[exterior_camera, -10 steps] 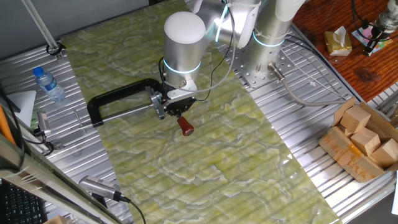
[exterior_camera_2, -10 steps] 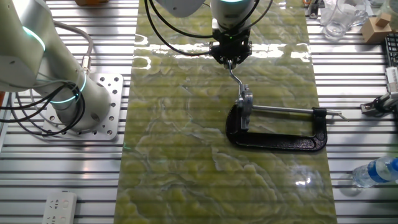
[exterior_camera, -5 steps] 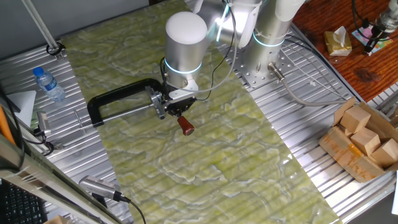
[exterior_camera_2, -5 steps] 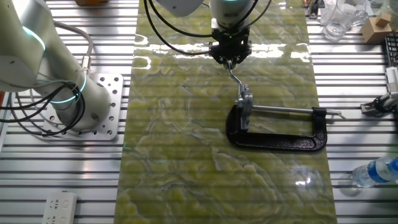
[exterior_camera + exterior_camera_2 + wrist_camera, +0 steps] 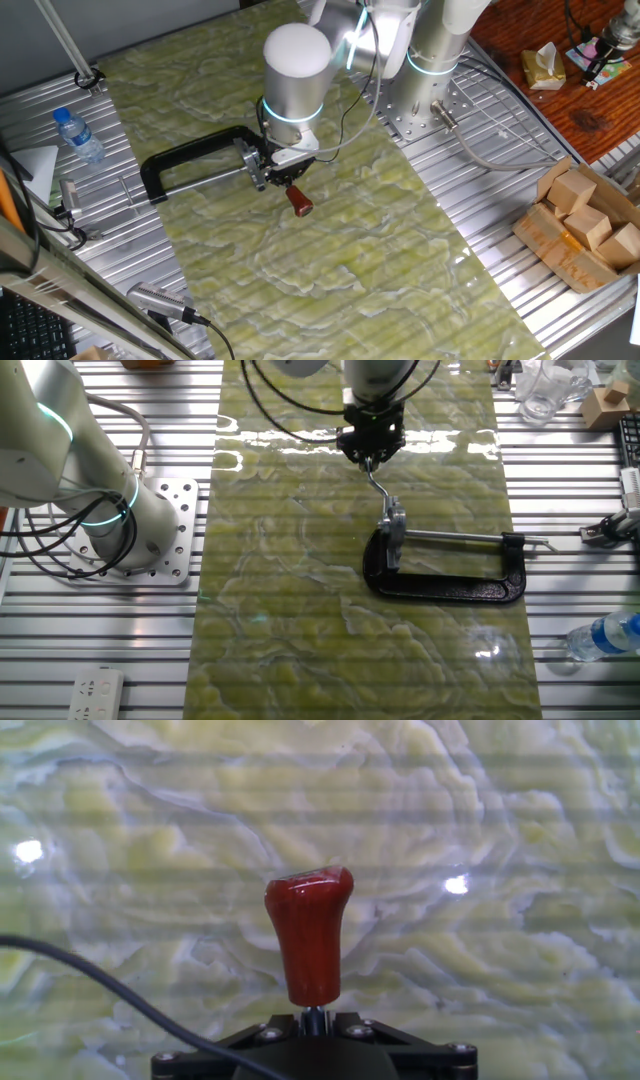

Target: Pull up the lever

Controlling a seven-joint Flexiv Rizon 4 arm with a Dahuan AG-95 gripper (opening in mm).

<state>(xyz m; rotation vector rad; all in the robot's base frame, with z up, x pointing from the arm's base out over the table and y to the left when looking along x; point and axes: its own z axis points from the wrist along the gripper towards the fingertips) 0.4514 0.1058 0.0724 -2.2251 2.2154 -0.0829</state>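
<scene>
Barely any shift since earlier frames, fingers (image 5: pixel 371 457) pinching thin silver lever with red-brown knob (image 5: pixel 298 203), black C-shaped clamp frame (image 5: pixel 445 582) on green marbled surface (image 5: pixel 350 260), plastic water bottle (image 5: pixel 78 136) well apart.

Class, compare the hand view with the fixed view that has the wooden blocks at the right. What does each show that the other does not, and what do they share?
Only the hand view shows the lever's red knob close up, filling mid-frame above the black gripper body.

Only the fixed view shows the black clamp, the bottle, the wooden blocks, and the arm standing over the gripper.

Both show the lever with its red knob, and the green marbled mat beneath it.
</scene>
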